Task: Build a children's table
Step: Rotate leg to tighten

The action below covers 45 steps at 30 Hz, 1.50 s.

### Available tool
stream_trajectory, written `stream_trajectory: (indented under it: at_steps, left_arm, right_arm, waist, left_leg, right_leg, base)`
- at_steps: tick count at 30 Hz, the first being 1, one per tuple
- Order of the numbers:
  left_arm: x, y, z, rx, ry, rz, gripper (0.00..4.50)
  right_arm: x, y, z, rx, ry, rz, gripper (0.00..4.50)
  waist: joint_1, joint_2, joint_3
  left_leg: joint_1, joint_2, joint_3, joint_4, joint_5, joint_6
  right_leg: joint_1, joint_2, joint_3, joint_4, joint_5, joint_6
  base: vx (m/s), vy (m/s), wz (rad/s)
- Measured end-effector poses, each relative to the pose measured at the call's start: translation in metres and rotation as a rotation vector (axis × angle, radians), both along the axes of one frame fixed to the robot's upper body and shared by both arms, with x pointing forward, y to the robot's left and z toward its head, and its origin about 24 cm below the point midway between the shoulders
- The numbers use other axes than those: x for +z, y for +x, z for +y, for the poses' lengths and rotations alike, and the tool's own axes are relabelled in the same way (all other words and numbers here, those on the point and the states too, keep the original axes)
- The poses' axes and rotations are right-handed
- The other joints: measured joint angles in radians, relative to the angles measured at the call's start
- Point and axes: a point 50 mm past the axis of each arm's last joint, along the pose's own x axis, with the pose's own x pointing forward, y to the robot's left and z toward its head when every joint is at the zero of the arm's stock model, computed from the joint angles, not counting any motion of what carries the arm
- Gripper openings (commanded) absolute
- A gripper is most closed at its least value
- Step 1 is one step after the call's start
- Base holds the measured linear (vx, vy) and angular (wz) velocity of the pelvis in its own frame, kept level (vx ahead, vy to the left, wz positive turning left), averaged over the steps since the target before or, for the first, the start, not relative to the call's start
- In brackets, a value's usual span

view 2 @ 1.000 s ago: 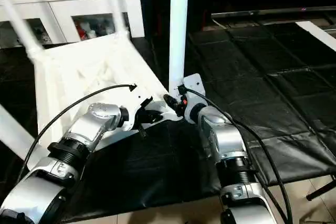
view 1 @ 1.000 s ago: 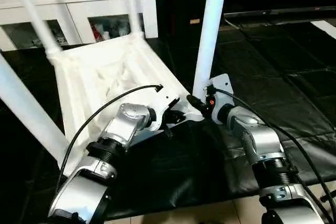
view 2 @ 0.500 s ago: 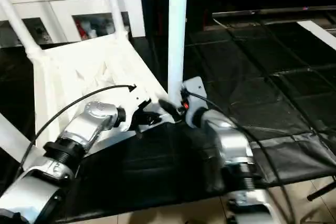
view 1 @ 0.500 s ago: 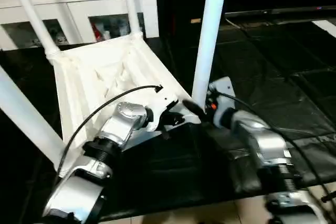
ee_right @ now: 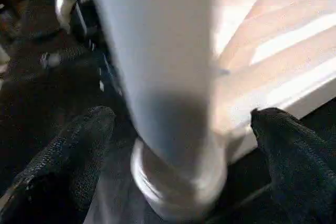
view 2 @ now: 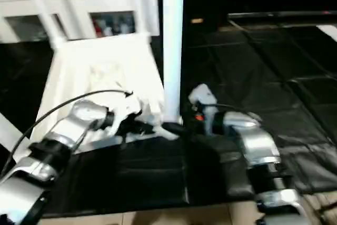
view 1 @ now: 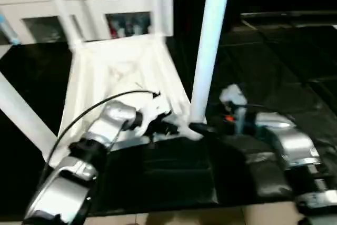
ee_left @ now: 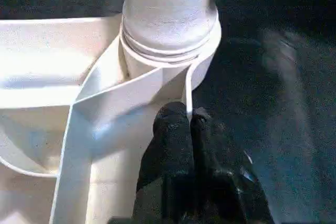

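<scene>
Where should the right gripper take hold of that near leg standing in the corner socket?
Low on the near leg, just above its socket: the tube is round and upright, so come in level from the mat side, where the open right gripper already straddles it.

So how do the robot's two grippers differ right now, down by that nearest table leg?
The left gripper is shut, its fingertips against the table's thin rim wall beside the corner socket. The right gripper is wide open, one finger on each side of the leg, apart from it. Both have black fingers and work at the same corner.
</scene>
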Motion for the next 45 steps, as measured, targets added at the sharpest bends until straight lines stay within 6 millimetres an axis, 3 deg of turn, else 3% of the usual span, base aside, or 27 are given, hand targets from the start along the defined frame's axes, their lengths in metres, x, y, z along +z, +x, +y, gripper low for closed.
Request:
stream_trajectory:
  at_steps: [10, 11, 13, 24, 37, 45]
  left_arm:
    - [0.001, -0.011, 0.002, -0.161, 0.034, -0.004, 0.0]
    - [0.001, -0.012, 0.002, -0.177, 0.037, -0.006, 0.0]
    - [0.001, -0.015, 0.001, -0.204, 0.04, -0.005, 0.0]
    - [0.0, -0.019, -0.004, -0.266, 0.044, -0.01, 0.0]
    - [0.001, -0.02, -0.004, -0.27, 0.046, -0.014, 0.0]
    - [-0.001, -0.016, -0.007, -0.192, 0.032, -0.001, 0.0]
  right_arm:
    - [-0.001, -0.011, -0.001, 0.223, 0.006, 0.037, 4.49]
    - [-0.002, -0.011, 0.0, 0.242, 0.008, 0.039, 4.22]
    - [-0.003, -0.013, 0.003, 0.267, 0.012, 0.045, 4.22]
    - [-0.005, -0.013, 0.014, 0.377, 0.028, 0.069, 3.25]
    - [-0.007, -0.015, 0.015, 0.413, 0.031, 0.089, 2.14]
    - [-0.012, -0.018, 0.015, 0.292, 0.066, 0.092, 2.06]
  waist:
    - [0.007, 0.0, 0.0]
    - [0.007, 0.0, 0.0]
    - [0.009, 0.0, 0.0]
    - [0.013, -0.001, 0.0]
    - [0.014, -0.001, 0.0]
    - [0.013, 0.001, -0.002]
  left_leg:
    - [0.0, 0.0, 0.0, 0.001, 0.0, 0.0]
    - [0.0, 0.0, 0.0, 0.001, 0.0, 0.0]
    - [0.0, 0.0, 0.0, 0.001, 0.0, 0.0]
    - [0.0, 0.0, 0.0, 0.002, 0.0, 0.0]
    - [0.0, 0.0, 0.001, 0.002, 0.0, 0.0]
    - [0.003, 0.0, 0.001, 0.003, 0.0, 0.0]
  right_leg:
    - [0.0, 0.0, 0.0, 0.002, 0.0, 0.0]
    - [0.0, 0.0, 0.0, 0.003, 0.0, 0.0]
    - [0.0, 0.0, 0.0, 0.002, 0.0, 0.0]
    - [0.0, 0.0, 0.001, 0.003, 0.0, 0.0]
    - [0.0, 0.0, 0.001, 0.003, 0.0, 0.0]
    - [0.002, 0.0, 0.001, 0.004, 0.0, -0.001]
  base:
    - [0.0, 0.0, 0.0]
    - [0.0, 0.0, 0.0]
    - [0.0, 0.0, 0.0]
    - [0.0, 0.0, 0.0]
    - [0.0, 0.0, 0.0]
    - [0.0, 0.0, 0.0]
